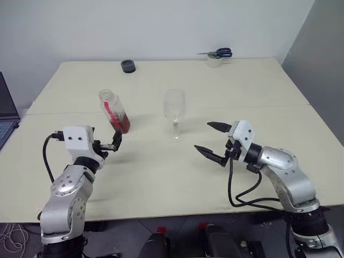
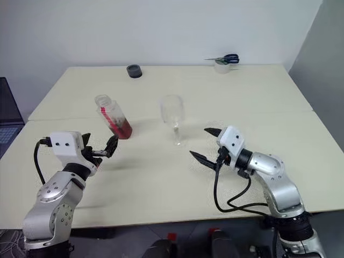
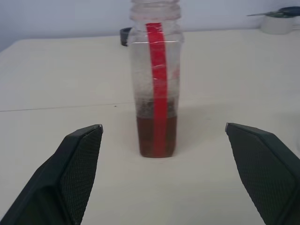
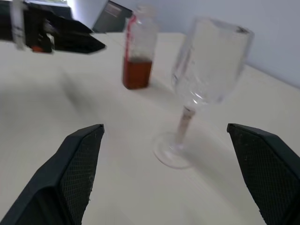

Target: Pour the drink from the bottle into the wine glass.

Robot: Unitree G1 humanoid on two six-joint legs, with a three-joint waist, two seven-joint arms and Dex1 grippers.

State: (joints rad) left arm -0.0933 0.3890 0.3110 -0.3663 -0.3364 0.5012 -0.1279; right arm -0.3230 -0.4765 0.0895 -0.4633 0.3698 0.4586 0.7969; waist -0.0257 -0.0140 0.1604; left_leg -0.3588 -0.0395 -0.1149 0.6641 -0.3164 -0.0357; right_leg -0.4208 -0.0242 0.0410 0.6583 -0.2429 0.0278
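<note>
I have the bottle (image 1: pixel 114 111) standing upright on the table (image 1: pixel 161 172), uncapped, with the drink (image 1: pixel 121 124) filling only its bottom part and a red strip running up its side. My left gripper (image 1: pixel 110 145) sits just short of the bottle, at about 6 o'clock from it, fingers spread wide and holding nothing; through the left wrist camera the bottle stands centred between the two pads, not touched by either. The wine glass (image 1: pixel 174 113) stands upright at roughly 3 o'clock from the bottle, apart from it, and looks empty. My right gripper (image 1: pixel 212 138) hangs near the glass, at about 4 o'clock from it, fingers (image 1: pixel 217 127) wide apart and empty, pointing toward the glass. Along the far edge I see a dark round object (image 1: pixel 128 65) at about 12 o'clock from the bottle, and scissors (image 1: pixel 217 53) resting on a tape roll (image 1: pixel 214 61) at about 1 o'clock from the glass
</note>
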